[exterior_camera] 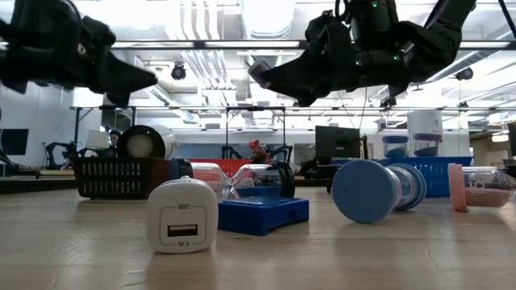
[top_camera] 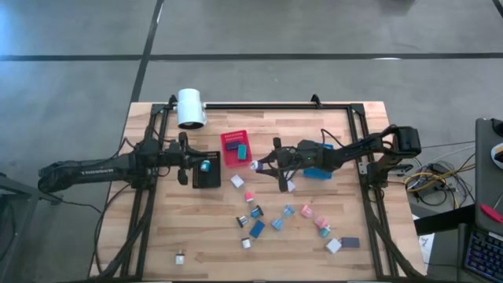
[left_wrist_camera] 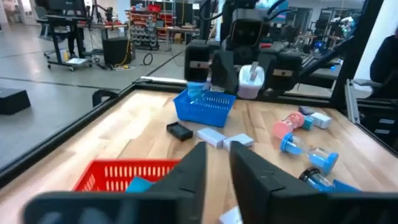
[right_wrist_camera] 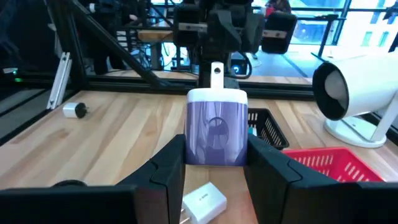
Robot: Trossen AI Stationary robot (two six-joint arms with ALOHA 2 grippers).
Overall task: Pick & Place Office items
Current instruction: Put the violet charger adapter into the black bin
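Above the worktop centre, right gripper gripped a white-purple plug adapter upright btwn its fingers, just beside the red bin. Left gripper over the black bin, fingers slightly apart, holding nothing. Right arm nearer the red bin.

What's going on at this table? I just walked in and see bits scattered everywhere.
Two robot arms are sorting small office items into bins. The right gripper holds a purple-and-white charger above the table, near the red bin. The left gripper hovers at the black bin, where a teal piece lies. Many pieces still lie on the wooden table.
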